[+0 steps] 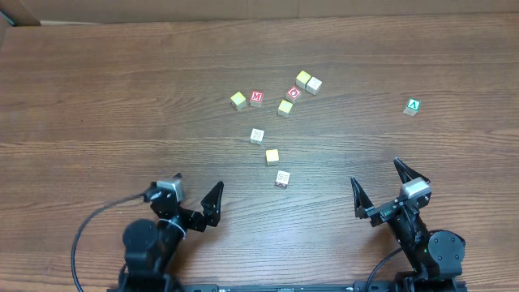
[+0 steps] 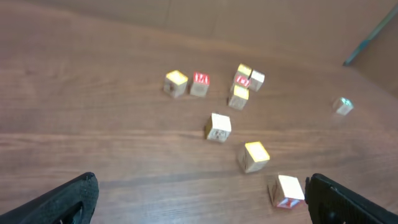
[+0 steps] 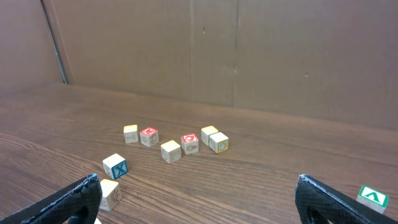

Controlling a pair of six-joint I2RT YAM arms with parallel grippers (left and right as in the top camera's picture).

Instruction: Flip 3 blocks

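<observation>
The left hand (image 1: 195, 197) at 7 o'clock and the right hand (image 1: 379, 183) at 5 are held spread and empty. The three blocks (image 1: 272, 156) are lined up, apart, on the surface (image 1: 97, 122). Six other cubes (image 1: 285, 107) are clustered at their 12 o'clock, and an A cube (image 1: 413, 106) is set at 2.

The worktop (image 1: 97, 97) is lit evenly from above; short, soft shadows are cast. The left wrist view is blurred throughout, with blocks (image 2: 255, 152) washed out by glare. The right wrist view is sharper.
</observation>
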